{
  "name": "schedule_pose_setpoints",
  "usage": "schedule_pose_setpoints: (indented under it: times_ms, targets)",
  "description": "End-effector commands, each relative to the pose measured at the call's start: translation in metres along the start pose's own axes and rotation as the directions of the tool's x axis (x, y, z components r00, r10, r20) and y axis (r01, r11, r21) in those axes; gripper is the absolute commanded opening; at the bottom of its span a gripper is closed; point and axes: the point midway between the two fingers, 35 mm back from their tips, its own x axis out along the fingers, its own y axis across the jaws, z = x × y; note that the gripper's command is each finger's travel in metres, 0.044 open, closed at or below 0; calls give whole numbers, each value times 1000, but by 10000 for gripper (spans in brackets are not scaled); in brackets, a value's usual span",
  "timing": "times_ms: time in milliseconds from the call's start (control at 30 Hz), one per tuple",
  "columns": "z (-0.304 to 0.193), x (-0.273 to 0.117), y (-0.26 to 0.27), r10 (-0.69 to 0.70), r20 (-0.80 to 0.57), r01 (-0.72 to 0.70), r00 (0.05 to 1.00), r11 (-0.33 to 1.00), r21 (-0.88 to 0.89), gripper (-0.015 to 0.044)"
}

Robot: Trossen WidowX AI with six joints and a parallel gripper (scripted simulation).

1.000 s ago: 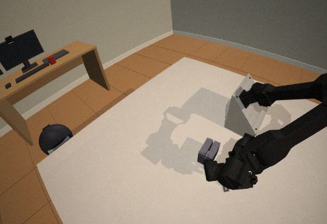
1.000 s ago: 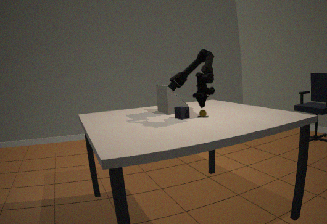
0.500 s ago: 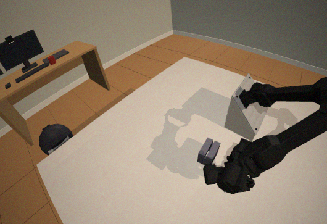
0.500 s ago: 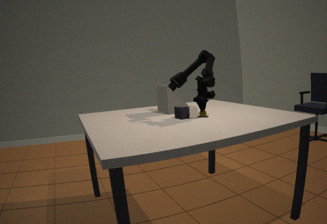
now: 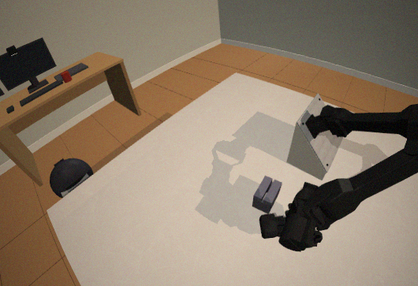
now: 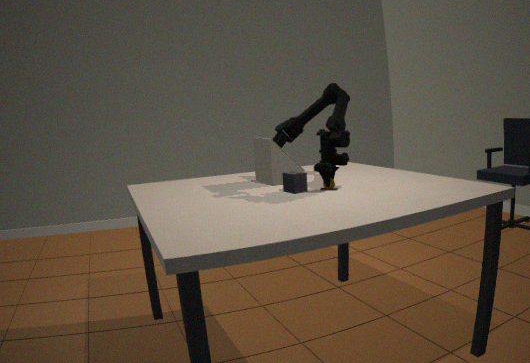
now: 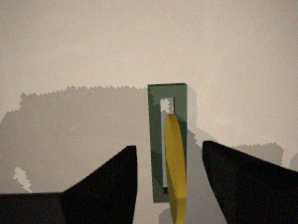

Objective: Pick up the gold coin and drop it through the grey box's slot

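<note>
A tiled orange floor (image 5: 166,83) (image 6: 275,290) surrounds the white-topped table (image 5: 138,217) (image 6: 300,225). The black arm (image 5: 375,177) (image 6: 310,110) extends from a grey wedge-shaped mount (image 5: 305,150) (image 6: 267,165) and bends downward at its outer end. The gripper (image 5: 296,234) (image 6: 328,184) (image 7: 169,152) points down; its fingers stand apart, with nothing clamped between them. The grey box (image 5: 260,205) (image 6: 295,182) sits near the gripper, slot facing up. The dark-green holder (image 7: 155,175) lies flat on the table below the gripper. The gold coin (image 6: 332,183) (image 7: 175,155) stands on edge in the holder, between the two fingers, with a visible gap on each side
</note>
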Motion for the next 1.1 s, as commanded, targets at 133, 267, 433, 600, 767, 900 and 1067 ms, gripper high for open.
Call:
schedule_pose_setpoints:
  times_ms: [133, 267, 433, 600, 767, 900, 1067]
  targets:
    - [-2, 4, 0, -2, -5, 2, 1000, 1000, 8, 56]
    - [-2, 4, 0, -2, -5, 2, 1000, 1000, 8, 0]
    - [-2, 4, 0, -2, -5, 2, 1000, 1000, 8, 0]
    - [-2, 1, -1, -2, -5, 2, 1000, 1000, 8, 0]
    - [-1, -11, -3, -5, -7, 5, 1000, 1000, 8, 0]
    - [-1, -21, -3, -6, -8, 6, 1000, 1000, 8, 0]
    - [0, -34, -4, -7, -9, 7, 1000, 1000, 8, 0]
